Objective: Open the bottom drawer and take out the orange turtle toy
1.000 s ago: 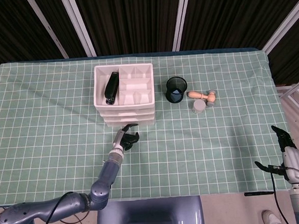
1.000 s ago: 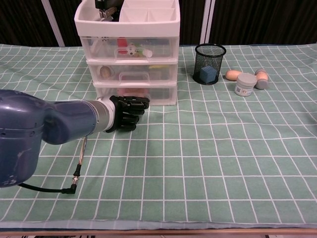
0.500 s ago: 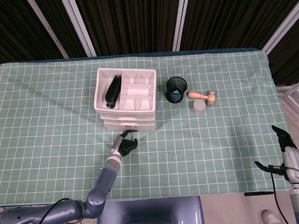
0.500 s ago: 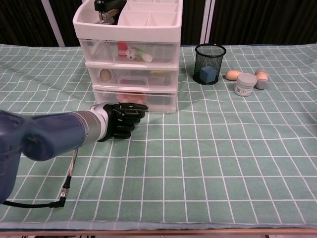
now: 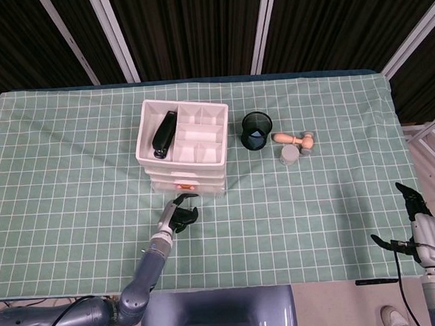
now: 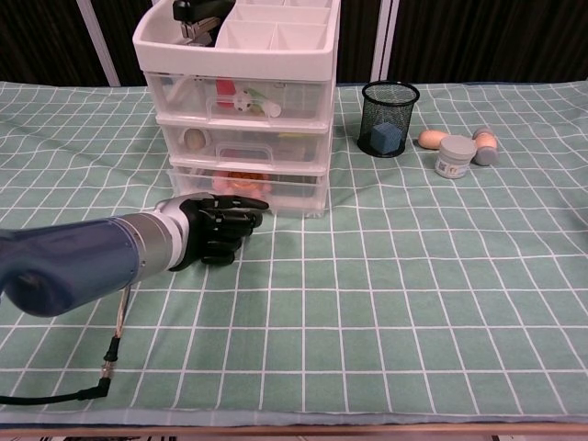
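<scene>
The white three-drawer unit (image 5: 183, 146) (image 6: 241, 101) stands mid-table. Its bottom drawer (image 6: 280, 188) is pulled out a little, and in the head view a strip of it (image 5: 182, 186) shows past the drawers above. The orange turtle toy (image 6: 241, 177) (image 5: 180, 185) lies inside, seen through the clear front and from above. My left hand (image 5: 180, 213) (image 6: 216, 230) is at the drawer front, its curled fingers hooked on the handle. My right hand (image 5: 413, 217) hangs off the table's right edge with its fingers apart, holding nothing.
A black stapler (image 5: 164, 132) (image 6: 197, 11) lies in the unit's top tray. Right of the unit are a black mesh cup (image 5: 257, 130) (image 6: 390, 106) holding a blue cube, a small grey jar (image 5: 289, 154) (image 6: 453, 156) and a wooden piece (image 5: 286, 138) (image 6: 430, 139). A cable (image 6: 115, 340) trails under my left arm.
My left hand drew back toward me. The whole drawer unit slid with it and turned slightly, and the bottom drawer came out a little, showing orange from above.
</scene>
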You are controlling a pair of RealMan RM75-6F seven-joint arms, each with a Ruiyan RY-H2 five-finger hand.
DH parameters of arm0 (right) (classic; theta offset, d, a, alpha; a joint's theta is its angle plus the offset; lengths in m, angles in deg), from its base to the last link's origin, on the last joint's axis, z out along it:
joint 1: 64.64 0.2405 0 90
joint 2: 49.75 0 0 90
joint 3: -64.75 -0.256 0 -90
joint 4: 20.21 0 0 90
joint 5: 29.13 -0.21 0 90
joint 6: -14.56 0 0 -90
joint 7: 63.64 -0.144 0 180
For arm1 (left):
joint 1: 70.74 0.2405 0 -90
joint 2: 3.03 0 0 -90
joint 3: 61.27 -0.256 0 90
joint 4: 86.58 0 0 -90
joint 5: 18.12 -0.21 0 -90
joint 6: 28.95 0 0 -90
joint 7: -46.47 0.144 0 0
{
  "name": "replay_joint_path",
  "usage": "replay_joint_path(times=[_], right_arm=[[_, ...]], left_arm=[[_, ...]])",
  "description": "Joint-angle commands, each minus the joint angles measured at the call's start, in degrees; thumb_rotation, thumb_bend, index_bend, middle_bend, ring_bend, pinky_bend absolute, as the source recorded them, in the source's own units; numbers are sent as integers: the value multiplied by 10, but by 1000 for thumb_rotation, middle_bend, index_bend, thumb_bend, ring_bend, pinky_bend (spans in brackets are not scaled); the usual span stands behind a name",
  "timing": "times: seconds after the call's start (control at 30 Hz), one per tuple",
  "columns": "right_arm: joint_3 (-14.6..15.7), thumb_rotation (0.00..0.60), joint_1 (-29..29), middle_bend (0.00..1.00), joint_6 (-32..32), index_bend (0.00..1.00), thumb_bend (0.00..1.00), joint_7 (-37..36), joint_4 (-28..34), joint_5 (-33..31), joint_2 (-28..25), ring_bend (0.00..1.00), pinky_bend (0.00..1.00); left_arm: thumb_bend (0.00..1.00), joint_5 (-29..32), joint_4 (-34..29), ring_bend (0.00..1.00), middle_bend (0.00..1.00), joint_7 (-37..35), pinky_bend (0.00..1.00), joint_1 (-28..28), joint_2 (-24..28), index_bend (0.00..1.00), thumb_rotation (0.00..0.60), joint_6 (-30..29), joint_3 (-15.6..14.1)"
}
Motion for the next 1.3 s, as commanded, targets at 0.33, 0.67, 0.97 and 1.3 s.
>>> replay_joint_path(times=[0.33,0.67,0.97,1.3], right_arm=[[0,600,0,96,0,0,133,0,0,0,0,0,184],[0,600,0,96,0,0,133,2,0,1,1,0,184],[1,600,0,96,0,0,133,3,-1,2,1,0,185],[1,600,0,96,0,0,133,6,0,1,2,0,184]], left_arm=[[349,-34,-42,1000,1000,-5,1000,28,34,173,600,-6,-17],[353,-82,-132,1000,1000,-2,1000,74,84,172,600,-62,-49],[361,-191,-188,1000,1000,69,1000,104,137,173,600,-153,-100],[361,-273,-149,1000,1000,261,1000,64,175,174,600,-200,-133]])
